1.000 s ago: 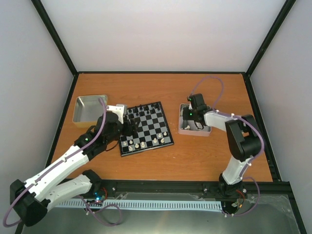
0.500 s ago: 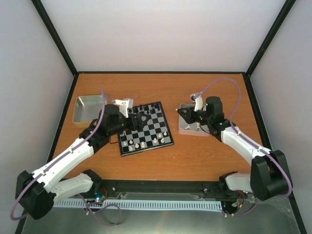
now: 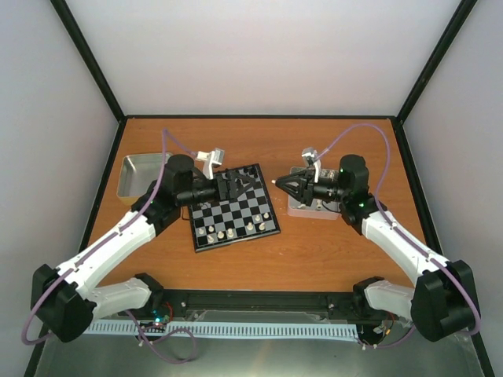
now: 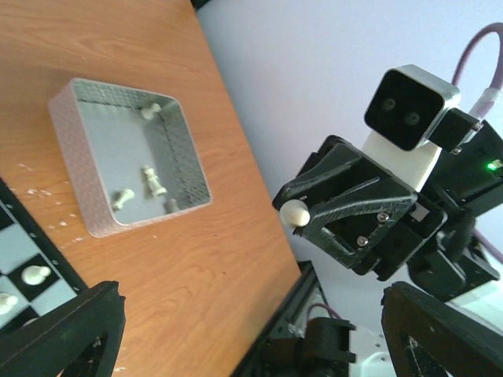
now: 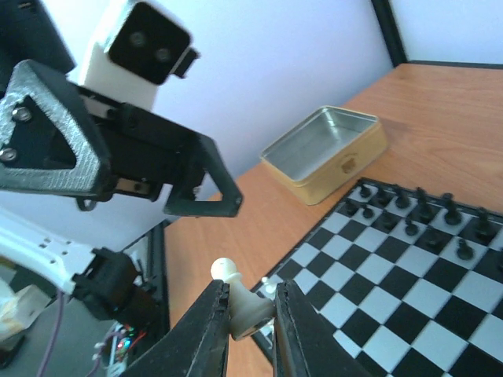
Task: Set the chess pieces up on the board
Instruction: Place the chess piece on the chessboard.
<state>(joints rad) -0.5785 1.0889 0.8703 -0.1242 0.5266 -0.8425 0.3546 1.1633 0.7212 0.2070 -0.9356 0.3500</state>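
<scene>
Orange-brown table (image 3: 314,255), board (image 3: 244,208) near its middle, pale walls (image 3: 259,55), black posts (image 3: 88,59)

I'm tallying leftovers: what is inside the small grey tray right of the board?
About four cream-white pieces lie loose in the tray, per the left wrist view. From above, the right arm covers most of it.

I'm seeing the left gripper (image 3: 250,186) and right gripper (image 3: 276,184), pinching a chess piece (image 5: 245,310), crowding mid-frame at the board (image 3: 236,214)'s right edge; bare table (image 3: 314,255) is lying open lower centre.
</scene>
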